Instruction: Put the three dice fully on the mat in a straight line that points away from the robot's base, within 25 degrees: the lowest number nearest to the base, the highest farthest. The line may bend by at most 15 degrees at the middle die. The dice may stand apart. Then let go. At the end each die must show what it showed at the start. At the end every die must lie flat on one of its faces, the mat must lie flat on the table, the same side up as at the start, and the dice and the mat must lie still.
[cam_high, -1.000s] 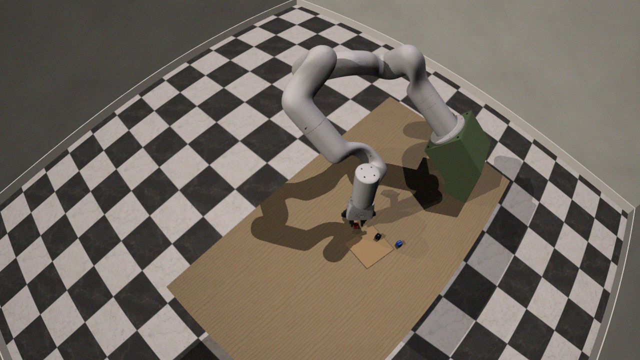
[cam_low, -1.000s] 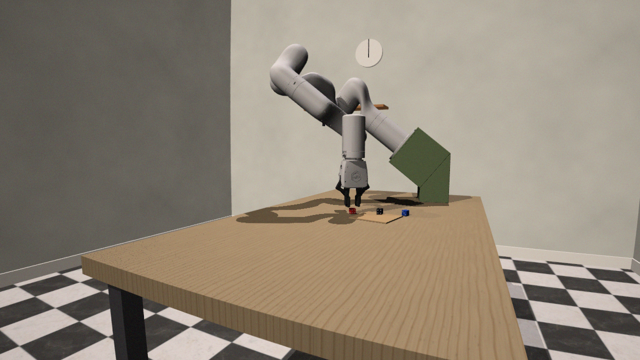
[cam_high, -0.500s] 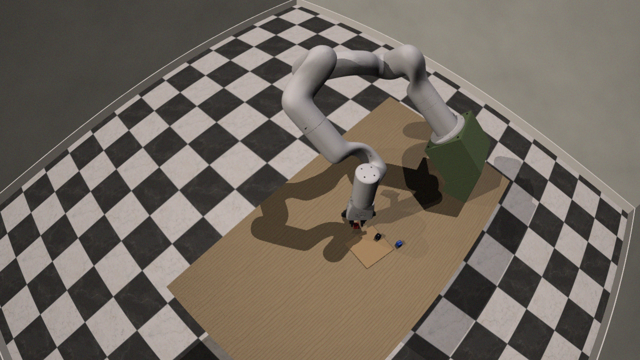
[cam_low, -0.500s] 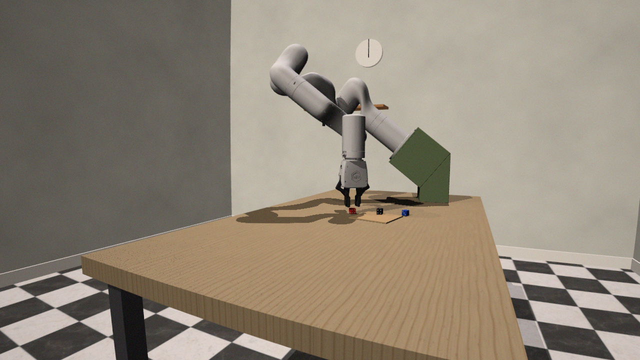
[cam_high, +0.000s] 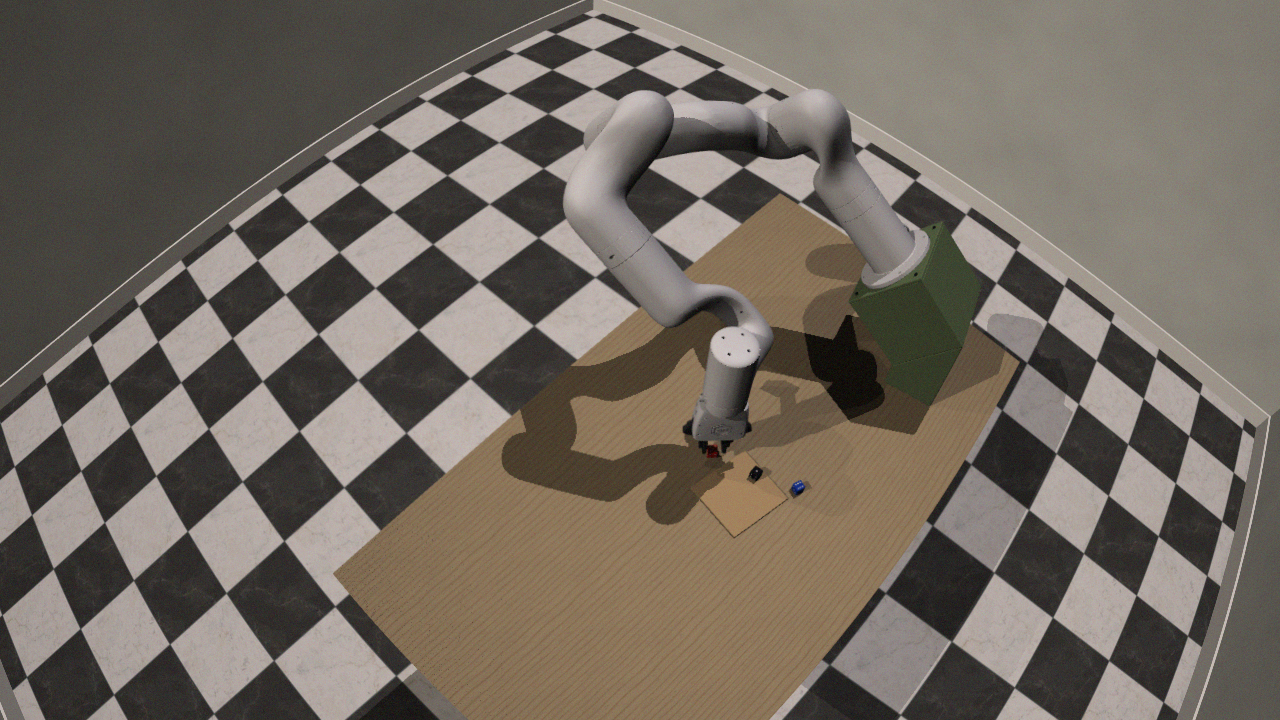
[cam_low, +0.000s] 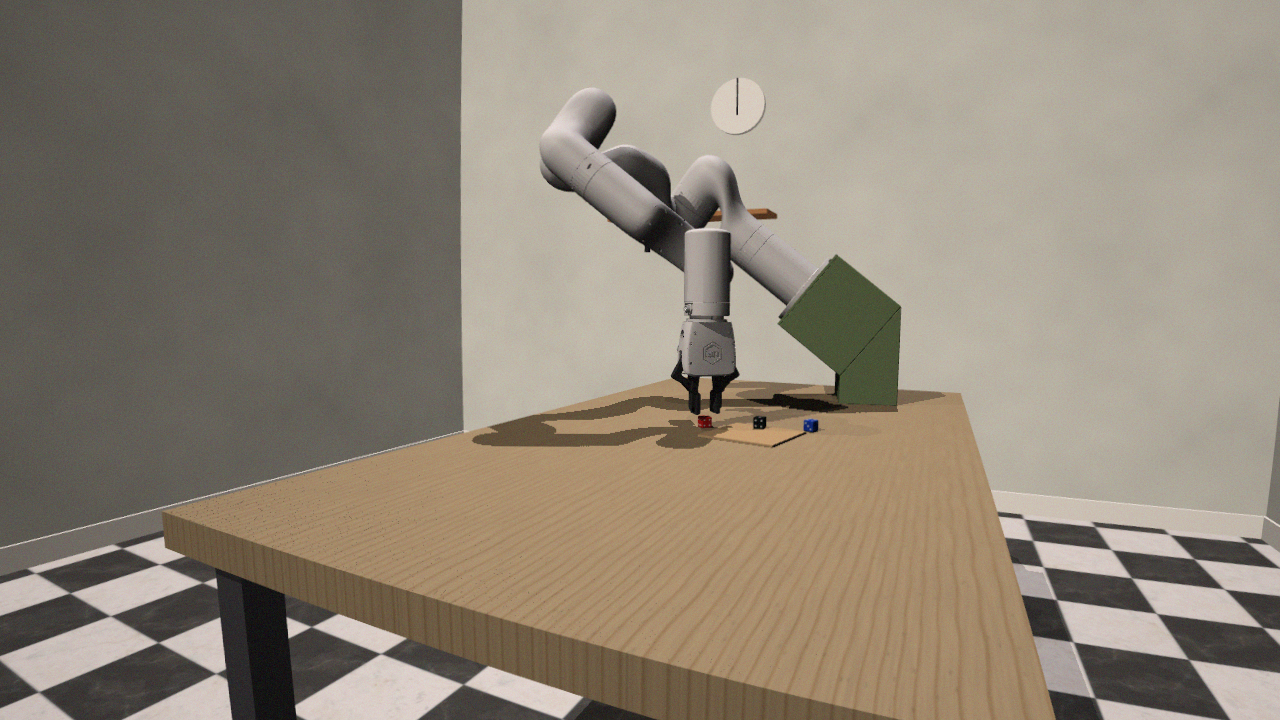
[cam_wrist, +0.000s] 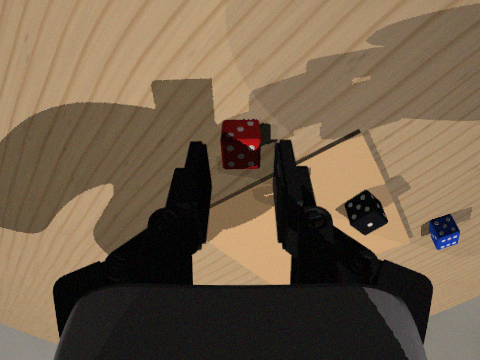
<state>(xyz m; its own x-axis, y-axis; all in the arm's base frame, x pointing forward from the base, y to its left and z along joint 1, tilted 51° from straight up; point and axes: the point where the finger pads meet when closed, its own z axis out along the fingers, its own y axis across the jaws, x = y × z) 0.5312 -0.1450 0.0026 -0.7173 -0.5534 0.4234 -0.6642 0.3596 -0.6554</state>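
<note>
A red die (cam_wrist: 240, 143) lies on the table just off the edge of the tan mat (cam_wrist: 318, 203). My gripper (cam_wrist: 241, 163) is open, pointing straight down, with its fingertips on either side of the red die and a gap on both sides. In the exterior view the fingertips (cam_low: 705, 404) stand just above the red die (cam_low: 704, 420). A black die (cam_wrist: 366, 211) (cam_high: 756, 472) lies on the mat near its far corner. A blue die (cam_wrist: 444, 231) (cam_high: 798, 487) lies on the bare table beside the mat.
The green base block (cam_high: 913, 313) stands at the table's far right end, beyond the dice. The mat (cam_high: 739, 501) lies flat near the middle of the table. A wall clock (cam_low: 737, 105) and a small shelf are behind the arm.
</note>
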